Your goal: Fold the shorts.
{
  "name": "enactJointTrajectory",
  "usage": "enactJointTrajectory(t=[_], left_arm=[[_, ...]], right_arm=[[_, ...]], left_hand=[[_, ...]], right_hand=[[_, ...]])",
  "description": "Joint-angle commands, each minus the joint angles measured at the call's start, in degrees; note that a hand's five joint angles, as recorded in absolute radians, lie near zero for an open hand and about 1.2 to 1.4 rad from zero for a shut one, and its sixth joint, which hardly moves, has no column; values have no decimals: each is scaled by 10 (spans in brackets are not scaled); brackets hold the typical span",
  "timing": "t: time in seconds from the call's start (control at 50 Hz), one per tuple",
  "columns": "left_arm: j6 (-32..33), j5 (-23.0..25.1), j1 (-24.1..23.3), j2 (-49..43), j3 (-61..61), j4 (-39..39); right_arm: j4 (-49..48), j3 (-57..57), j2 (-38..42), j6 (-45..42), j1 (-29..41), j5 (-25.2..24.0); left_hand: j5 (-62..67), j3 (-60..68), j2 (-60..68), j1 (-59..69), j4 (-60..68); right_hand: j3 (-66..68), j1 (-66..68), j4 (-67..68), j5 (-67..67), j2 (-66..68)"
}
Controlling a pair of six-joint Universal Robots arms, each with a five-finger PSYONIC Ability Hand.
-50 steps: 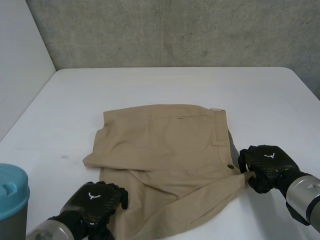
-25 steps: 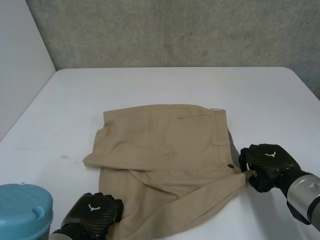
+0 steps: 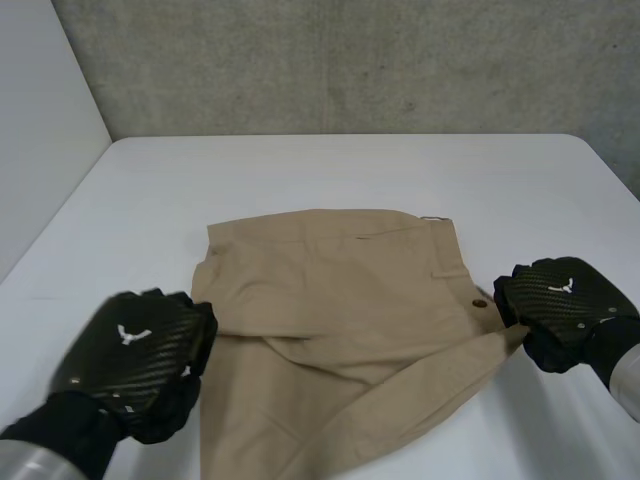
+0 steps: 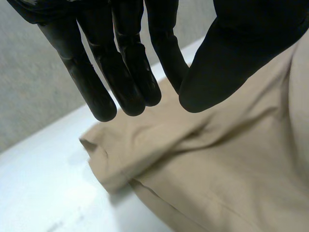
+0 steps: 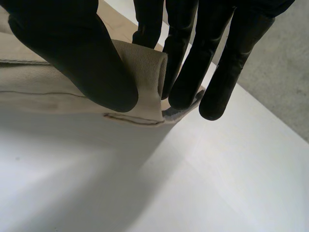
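Fingers [image 5: 186, 63] of right hand [image 3: 562, 312]: grips waistband corner of shorts [image 3: 340, 290] against thumb. Left hand [image 3: 135, 365]: holds fingers straight, empty, now risen over leg hem. Suggests fold starting.

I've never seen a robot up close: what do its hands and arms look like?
The left hand and right hand are black with a woven, carbon-like pattern and a small white mark on the back. The fingers are smooth, glossy black. The right arm is grey metal.
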Motion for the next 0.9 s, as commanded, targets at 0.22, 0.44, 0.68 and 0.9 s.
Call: enactJointTrajectory(t=[0.22, 0.44, 0.68, 0.9], left_arm=[[-17, 29, -54, -61, -76, -4], [-17, 27, -67, -116, -96, 62], [-15, -23, -102, -199, -87, 113], [-15, -43, -134, -244, -69, 120]], right_arm=[[-34, 9, 72, 26, 7, -12], [-49, 17, 71, 43, 0, -13], [-62, 27, 72, 52, 2, -13], [-70, 32, 73, 52, 3, -13]], left_hand=[[-265, -281, -286, -261, -287], [-278, -294, -300, -275, -301], [-272, -288, -293, -268, -294], [-270, -286, -291, -266, -292]], right_hand=[[123, 244, 117, 133, 124], [123, 244, 117, 133, 124], [123, 244, 117, 133, 124], [123, 244, 117, 133, 124]])
